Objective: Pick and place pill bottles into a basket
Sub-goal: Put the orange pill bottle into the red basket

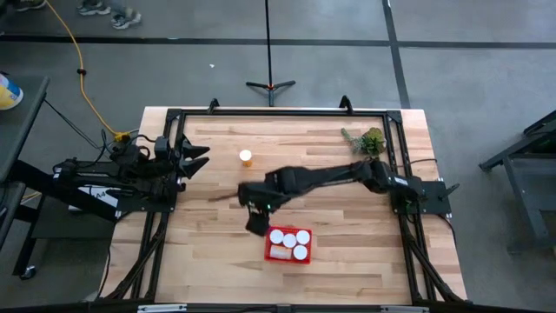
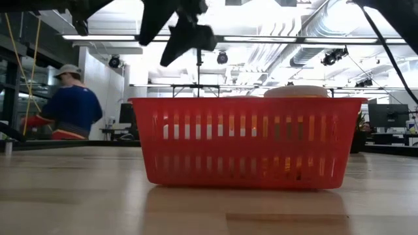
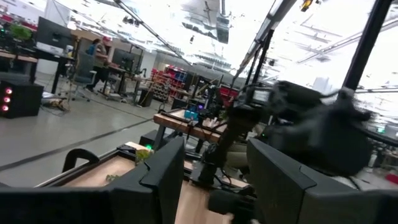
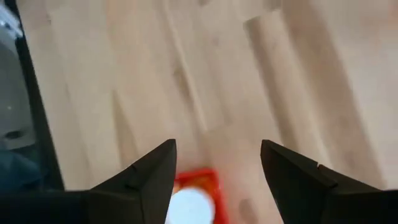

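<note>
Near the front edge of the table (image 1: 347,217) you have the red basket (image 1: 288,244), and everything else is easiest to place from it. From above, you can count four white caps inside it, three in the row farther from the front edge and one at the corner on the right arm's side; a paler shape lies along the remaining part, and you cannot tell from the pictures how many bottles it is. From table height, orange shows through the basket's slots and one white cap (image 2: 295,91) rises just over its rim.

One pill bottle (image 1: 246,157) stands alone on the wood, well beyond the basket toward the far edge and a little to the left arm's side.

Your right gripper (image 4: 217,171) hangs just beside the basket's corner on the left arm's side, above the bare wood, its jaws apart and empty; its wrist camera looks down past them at the basket's corner and one white cap (image 4: 189,205).

Your left gripper (image 1: 198,157) waits well away from the basket at the table's left edge, jaws apart, holding nothing.

Far from the basket, at the right back corner, lies a green leafy clump (image 1: 367,139).
</note>
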